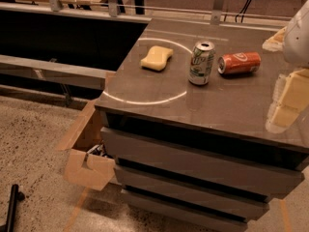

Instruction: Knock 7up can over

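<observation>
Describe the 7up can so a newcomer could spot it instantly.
On the dark counter above the drawers, gripper at its right edge, find the white circle. The 7up can is at its right rim, between a yellow sponge and an orange can. Only it is upright, silver-white with green lettering; the orange can lies on its side.

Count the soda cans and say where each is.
2. The 7up can stands upright on the counter; the orange-red can lies on its side just right of it. The hand hangs at the right edge.

Silver-white 7up can [201, 63], upright on countertop [222, 105], jaws at right edge
</observation>
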Motion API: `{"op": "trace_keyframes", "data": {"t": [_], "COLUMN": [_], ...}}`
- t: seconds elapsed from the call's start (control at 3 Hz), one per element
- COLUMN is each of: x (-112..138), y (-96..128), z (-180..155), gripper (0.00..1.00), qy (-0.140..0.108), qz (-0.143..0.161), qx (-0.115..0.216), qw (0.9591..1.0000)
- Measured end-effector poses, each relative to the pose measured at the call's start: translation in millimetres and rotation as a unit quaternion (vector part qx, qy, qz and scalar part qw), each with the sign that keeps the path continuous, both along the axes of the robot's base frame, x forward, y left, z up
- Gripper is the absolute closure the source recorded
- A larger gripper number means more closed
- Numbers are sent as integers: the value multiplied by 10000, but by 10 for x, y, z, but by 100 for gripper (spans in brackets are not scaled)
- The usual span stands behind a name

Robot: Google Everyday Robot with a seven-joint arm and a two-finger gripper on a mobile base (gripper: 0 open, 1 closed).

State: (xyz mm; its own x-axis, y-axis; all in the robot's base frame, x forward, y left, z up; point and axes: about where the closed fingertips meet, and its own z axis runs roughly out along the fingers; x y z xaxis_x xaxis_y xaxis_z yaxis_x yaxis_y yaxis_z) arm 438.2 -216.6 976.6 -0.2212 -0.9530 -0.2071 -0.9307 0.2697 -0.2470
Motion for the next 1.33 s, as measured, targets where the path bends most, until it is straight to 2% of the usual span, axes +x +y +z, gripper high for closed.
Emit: {"op": "trace_keyframes", "data": {"t": [0.33,0.67,1.0,1.33], "x": [0,38,104,205], "y": [0,-37,-180,-268], "z": [0,18,-26,-77], "gripper": [0,0,0,0], "qy": [-1,-108,-311,-729], "qz": [0,-226,-730,-1343], "qx": [0,369,1197,2491], "qw": [10000,9990,9896,9563]}}
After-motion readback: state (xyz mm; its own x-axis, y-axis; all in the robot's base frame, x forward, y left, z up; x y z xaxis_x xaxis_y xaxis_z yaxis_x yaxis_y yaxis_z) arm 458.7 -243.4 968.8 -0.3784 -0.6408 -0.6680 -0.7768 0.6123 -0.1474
